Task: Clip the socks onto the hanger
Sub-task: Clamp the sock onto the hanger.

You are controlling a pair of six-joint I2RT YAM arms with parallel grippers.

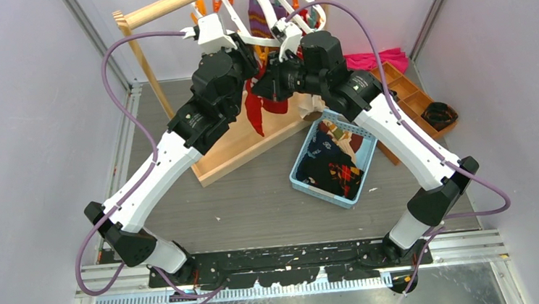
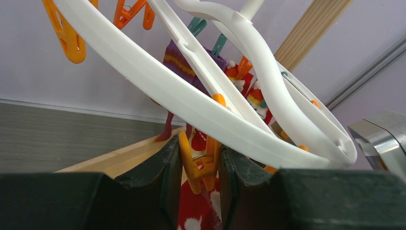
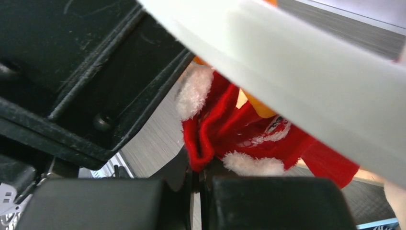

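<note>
A white round hanger (image 2: 167, 91) with orange and teal clips hangs from the wooden rack (image 1: 168, 7). My left gripper (image 2: 200, 167) is shut on an orange clip (image 2: 203, 160) under the hanger's rim, one finger on each handle. Just below that clip shows the red sock (image 2: 196, 211). My right gripper (image 3: 198, 175) is shut on the edge of the same red sock with white fluffy trim (image 3: 225, 124), holding it up under the hanger. In the top view both grippers meet by the hanging red sock (image 1: 256, 113). A purple striped sock (image 2: 179, 60) is clipped further back.
A blue basket (image 1: 298, 166) with several dark patterned socks sits right of the rack's wooden base (image 1: 231, 159). A wooden tray (image 1: 411, 94), a pink cloth (image 1: 376, 60) and a black item (image 1: 439, 115) lie at the right. Grey walls close in on both sides.
</note>
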